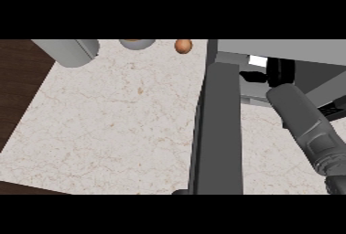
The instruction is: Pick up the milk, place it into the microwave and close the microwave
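Milk [256, 60]: only a small white patch shows, inside the microwave [297, 49], just past the right robot hand [276, 73] and slightly to its left. Touching or just apart, cannot tell. The right robot hand is black against the dark inside, so I cannot tell whether it is grasping the milk or released. Its grey forearm [304, 123] runs in from the lower right, angled to clear the opening.

The microwave door [218, 128] stands open left of the hand, swung out over the counter [115, 123] to let the arm in. Judged step: placing; closing the door is not yet done.

The left robot hand is not in view. Far left of the right hand, along the back of the counter, are a brown egg-like thing [183, 45], a bowl rim [135, 43] and a grey cylinder [67, 51], all well apart from the door's swing.
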